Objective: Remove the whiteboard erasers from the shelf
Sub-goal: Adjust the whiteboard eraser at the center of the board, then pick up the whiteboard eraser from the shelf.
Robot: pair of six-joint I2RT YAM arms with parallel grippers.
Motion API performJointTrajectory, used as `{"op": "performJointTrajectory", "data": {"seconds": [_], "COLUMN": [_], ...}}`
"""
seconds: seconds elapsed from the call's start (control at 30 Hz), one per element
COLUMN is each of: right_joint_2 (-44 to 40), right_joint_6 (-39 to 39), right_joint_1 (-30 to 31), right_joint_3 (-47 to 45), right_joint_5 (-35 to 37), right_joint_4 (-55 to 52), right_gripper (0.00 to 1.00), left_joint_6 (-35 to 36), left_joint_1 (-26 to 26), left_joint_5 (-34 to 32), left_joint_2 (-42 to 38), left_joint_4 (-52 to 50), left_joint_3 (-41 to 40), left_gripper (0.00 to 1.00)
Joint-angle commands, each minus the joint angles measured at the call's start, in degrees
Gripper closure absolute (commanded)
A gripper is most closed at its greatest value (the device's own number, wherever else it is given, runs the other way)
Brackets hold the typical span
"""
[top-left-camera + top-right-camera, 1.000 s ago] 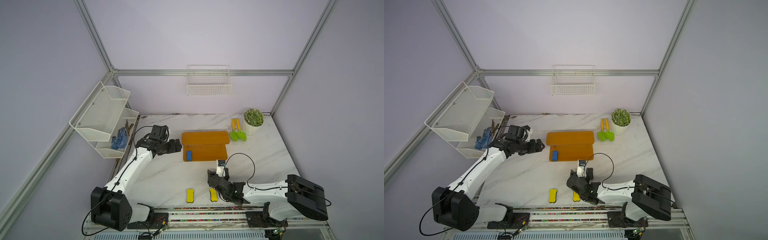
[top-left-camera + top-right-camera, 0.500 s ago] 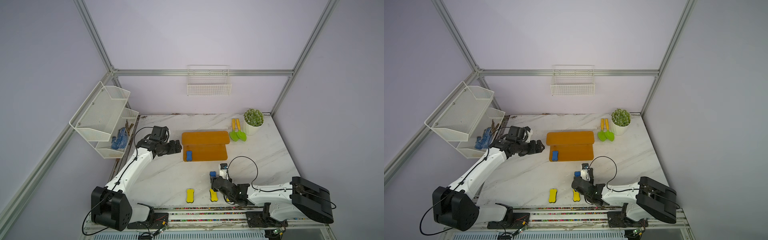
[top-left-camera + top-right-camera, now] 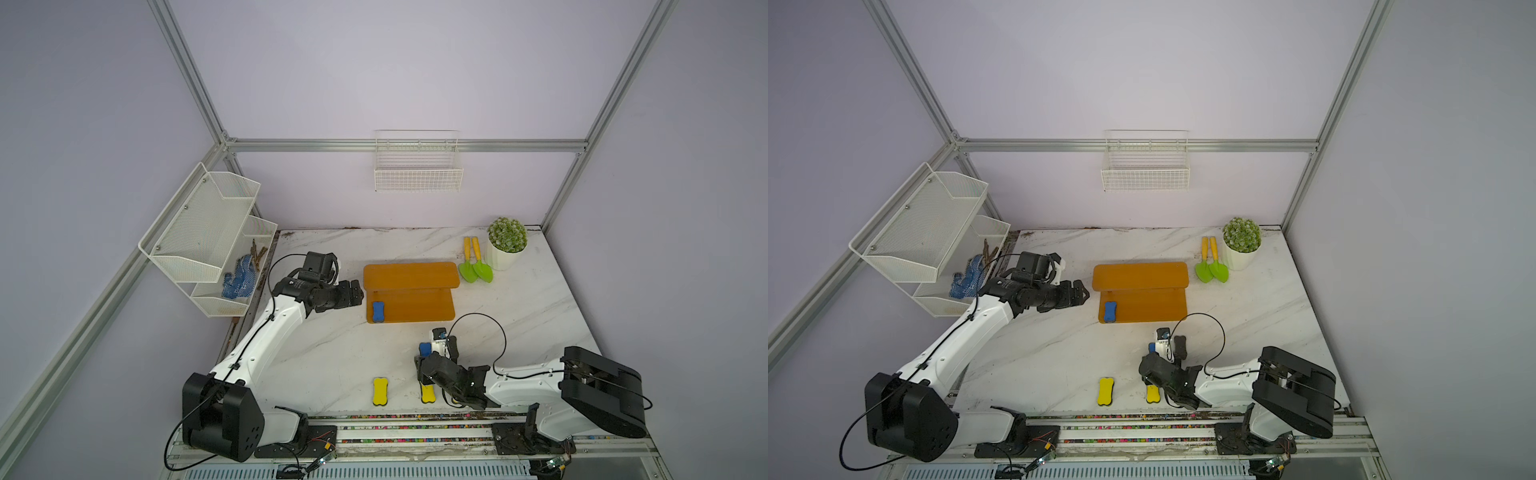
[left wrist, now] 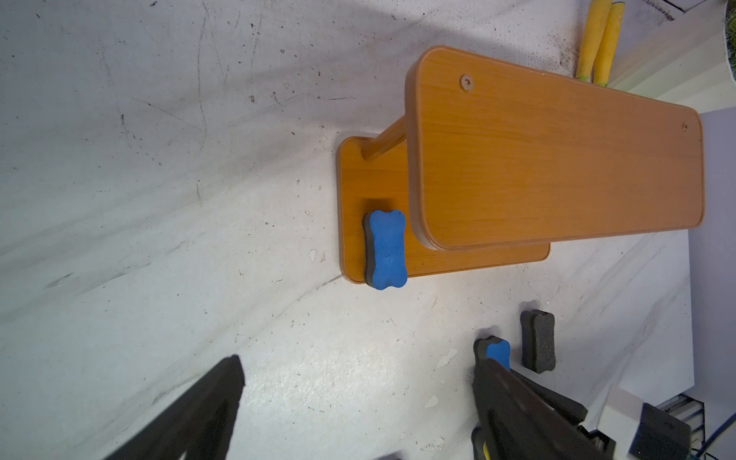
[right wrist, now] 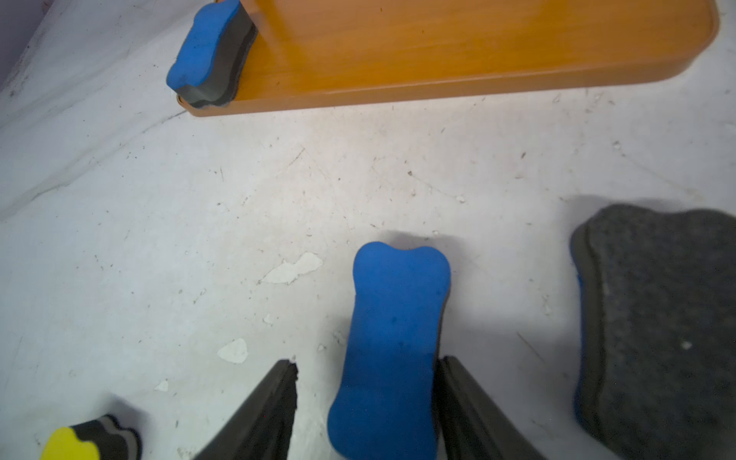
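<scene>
R fingers (image 5: 275, 406) are standing loose around a blue eraser (image 5: 394, 346). It's lying flat on the white worktop (image 5: 159, 239), blue side up. One finger is touching its side. The other is standing a bit away w/ a gap, so they're not squeezing it.

Just beside it, a flipped eraser (image 5: 657, 330) is lying grey side up. Nearer the front edge, a yellow eraser (image 3: 380, 391) is lying in the open, and a 2nd yellow eraser (image 3: 428, 394) is peeking out from under the R arm.

One shelf eraser (image 4: 385, 249), blue too, is sitting on the low step of the orange-brown shelf (image 4: 557, 159), at one end, w/ its tip sticking out over the front edge. The top step is bare.

L fingers (image 4: 207, 414) are spread wide & holding nothing. They're hanging over the worktop near that same end of the shelf.
</scene>
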Motion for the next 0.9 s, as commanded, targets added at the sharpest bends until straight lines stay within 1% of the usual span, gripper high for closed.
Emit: {"op": "performJointTrajectory", "data": {"seconds": [0.0,0.23,0.33,0.43,0.57,0.73,0.87], "right_joint_2": [0.6,-0.4,-2.8,-3.2,2.6,14.5,20.8], "right_joint_6": [-1.2,-2.4,-5.2,-8.9,-14.2,-19.0,-21.0], "right_joint_1": [-0.3,-0.7,-0.7,-0.7,-0.6,-0.7,-0.6], "right_joint_3": [1.1,1.4,2.7,4.3,11.2,21.2,25.9], "right_joint_5": [-0.2,1.2,4.4,6.4,6.5,8.8,11.5], "right_joint_4": [1.7,0.2,-1.9,0.5,5.9,12.0,15.5], "right_gripper": [0.39,0.39,0.39,0.39,0.39,0.4,0.4], "left_joint_6": [1.2,1.1,1.0,-0.4,-0.9,-0.9,-0.9], "left_joint_1": [0.2,0.2,0.2,0.2,1.3,6.4,8.4], "left_joint_5": [0.2,0.1,-0.4,-2.1,-2.4,-0.4,0.4], "left_joint_2": [-0.9,-0.8,-0.9,-0.8,-1.8,-3.9,-4.6], "left_joint_4": [1.1,1.0,0.9,-0.4,-2.4,-2.8,-2.2], "left_joint_3": [-0.3,-0.2,-0.3,-0.1,-0.8,-3.1,-4.0], "left_gripper": [0.06,0.06,0.06,0.06,0.06,0.06,0.06]}}
